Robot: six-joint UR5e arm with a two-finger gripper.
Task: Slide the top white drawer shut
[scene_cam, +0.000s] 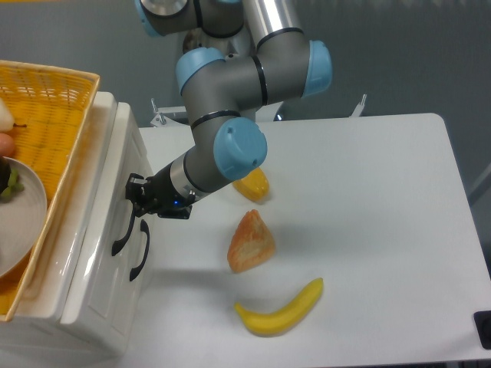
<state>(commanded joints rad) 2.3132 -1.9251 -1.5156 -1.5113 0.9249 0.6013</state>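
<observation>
Top white drawer [115, 211]: sits at the left edge of the surface, its glossy front flush with the rest of the white cabinet, with no gap showing along the top edge.
Drawer handle [123, 234]: a curved black bar on the upper part of the front, just below the end effector.
Lower drawer front [115, 299]: white, directly under the top one, carrying its own black handle [140, 251], which lies close beside the upper handle from this angle.
End effector [134, 195]: black, pressed up against the top drawer's front near the upper end of its handle. The fingers are nearly closed, but small and dark against the handle, so I cannot tell whether they grip anything.
Arm [230, 115]: grey with light blue joint caps, reaching down and to the left from the back of the surface, the wrist well above the surface beside the cabinet.
Surface [368, 215]: white, taking up the right and middle of the view.
Yellow wicker basket [57, 107]: rests on top of the cabinet, tilted, holding a white plate [19, 222] with some fruit partly cut off by the frame.
Banana [280, 310]: yellow, lying near the front edge of the surface.
Orange wedge-shaped item [251, 241]: lies between the banana and the arm.
Small yellow-orange item [253, 185]: partly hidden behind the arm's wrist.
</observation>
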